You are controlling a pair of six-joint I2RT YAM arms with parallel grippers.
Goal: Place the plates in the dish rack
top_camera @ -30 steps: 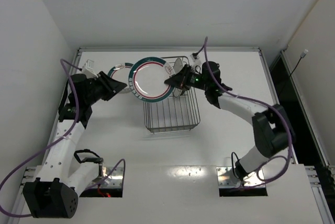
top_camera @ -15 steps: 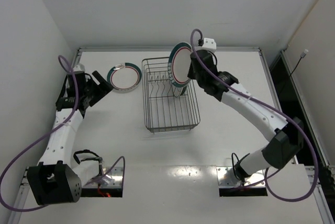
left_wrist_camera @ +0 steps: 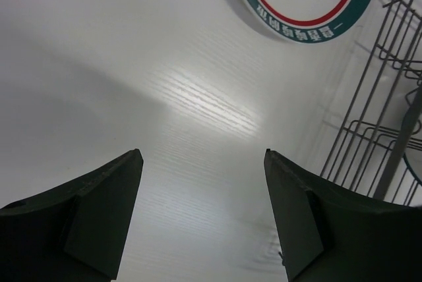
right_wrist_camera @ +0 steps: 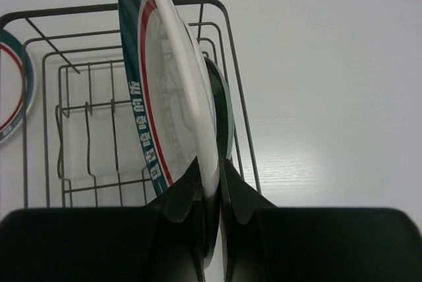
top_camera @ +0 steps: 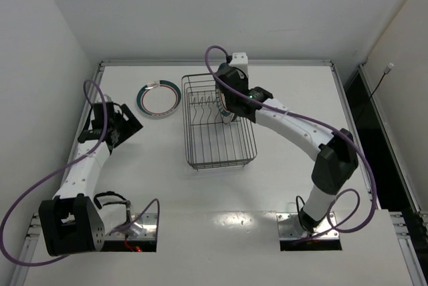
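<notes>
Two tools are in view. The right tool [right_wrist_camera: 210, 183] is clamped on the lower rim of a banded plate [right_wrist_camera: 155, 97], held upright on edge over the dish rack [right_wrist_camera: 232, 84]. Since half a second ago its wrist has swung left, and from above the plate now shows edge-on. Only the right wrist view shows a darker teal plate [right_wrist_camera: 224, 107] standing just behind it in the rack. The left tool [left_wrist_camera: 203, 163] stands open and empty over the counter [left_wrist_camera: 132, 64], drawn back from the second banded plate [top_camera: 159, 98], which lies flat left of the rack. The right arm is stretched forward; the left arm is folded.
</notes>
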